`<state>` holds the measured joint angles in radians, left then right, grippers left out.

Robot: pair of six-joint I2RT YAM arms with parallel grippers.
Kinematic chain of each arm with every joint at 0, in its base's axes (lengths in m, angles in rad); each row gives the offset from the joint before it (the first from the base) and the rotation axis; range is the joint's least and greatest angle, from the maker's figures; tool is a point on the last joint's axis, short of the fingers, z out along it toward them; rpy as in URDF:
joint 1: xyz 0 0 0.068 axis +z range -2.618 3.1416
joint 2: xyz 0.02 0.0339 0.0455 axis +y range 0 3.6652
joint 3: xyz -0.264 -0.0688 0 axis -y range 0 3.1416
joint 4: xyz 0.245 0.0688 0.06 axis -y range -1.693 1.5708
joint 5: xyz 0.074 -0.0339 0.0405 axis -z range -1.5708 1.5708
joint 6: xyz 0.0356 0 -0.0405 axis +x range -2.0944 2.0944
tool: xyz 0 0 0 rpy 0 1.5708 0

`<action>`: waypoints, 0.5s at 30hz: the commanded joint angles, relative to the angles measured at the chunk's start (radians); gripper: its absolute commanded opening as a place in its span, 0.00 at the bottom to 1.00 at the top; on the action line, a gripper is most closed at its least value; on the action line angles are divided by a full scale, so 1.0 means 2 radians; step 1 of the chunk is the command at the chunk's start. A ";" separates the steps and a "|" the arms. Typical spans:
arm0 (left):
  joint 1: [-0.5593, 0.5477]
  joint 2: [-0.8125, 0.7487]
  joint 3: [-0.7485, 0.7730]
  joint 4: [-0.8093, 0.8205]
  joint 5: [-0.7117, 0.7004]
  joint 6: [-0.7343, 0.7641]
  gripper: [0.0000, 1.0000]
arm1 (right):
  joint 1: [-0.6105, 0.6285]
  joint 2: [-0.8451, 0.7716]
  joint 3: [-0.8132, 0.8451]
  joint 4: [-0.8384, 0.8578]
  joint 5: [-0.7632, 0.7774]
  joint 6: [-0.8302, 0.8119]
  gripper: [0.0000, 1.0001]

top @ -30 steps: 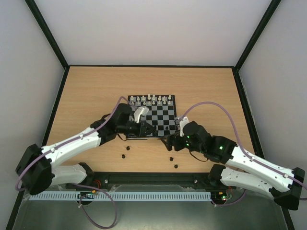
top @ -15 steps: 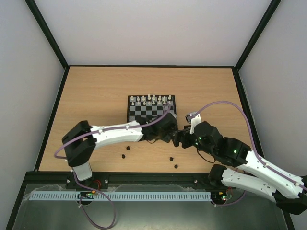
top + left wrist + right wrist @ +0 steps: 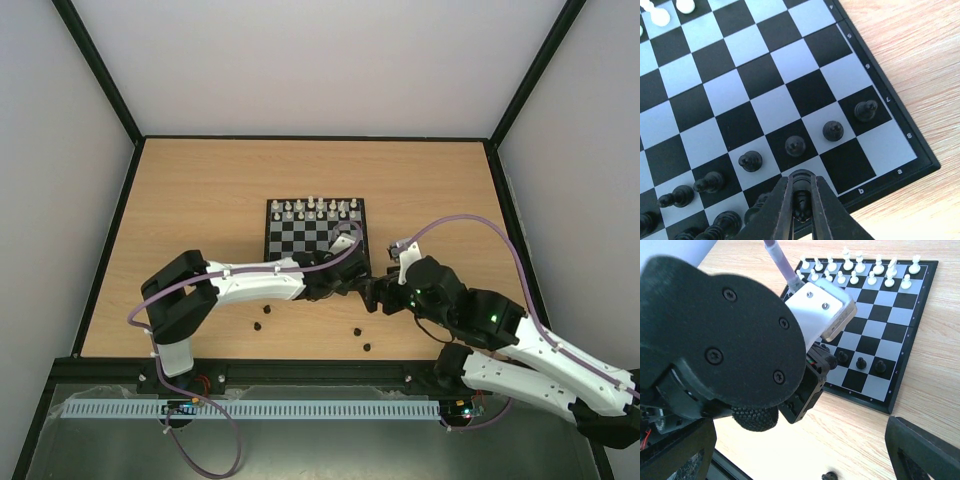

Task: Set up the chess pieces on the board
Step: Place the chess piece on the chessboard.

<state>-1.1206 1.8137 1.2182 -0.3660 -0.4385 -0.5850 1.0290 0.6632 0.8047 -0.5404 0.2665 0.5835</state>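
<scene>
Black piece [image 3: 801,202] being pinched in narrow jaws of left end effector [image 3: 801,180], over near-edge row of board [image 3: 735,125], by b mark. Placing step going on; pawns [image 3: 833,130] standing in row just ahead. Next move calling for lowering squarely onto back-row square, releasing without nudging neighbours. Right end effector [image 3: 797,440] hanging wide, holding nothing. Loose pieces [image 3: 367,347] lying on tabletop [image 3: 200,190].

Black piece [image 3: 801,199] in end effector [image 3: 802,179]

Left arm [image 3: 715,340] hides part of the board [image 3: 888,316], right wrist view
</scene>
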 commanded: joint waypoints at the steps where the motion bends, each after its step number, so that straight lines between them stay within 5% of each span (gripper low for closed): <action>1: 0.000 0.004 -0.023 0.025 -0.002 -0.010 0.02 | 0.002 -0.023 0.003 0.011 0.019 0.002 0.94; 15: 0.009 0.015 -0.036 0.055 0.062 -0.015 0.02 | 0.001 -0.064 0.004 0.003 0.058 0.016 0.97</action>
<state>-1.1156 1.8164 1.1545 -0.2722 -0.3397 -0.6086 1.0290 0.5419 0.8047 -0.5343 0.3492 0.6079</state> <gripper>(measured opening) 0.096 0.968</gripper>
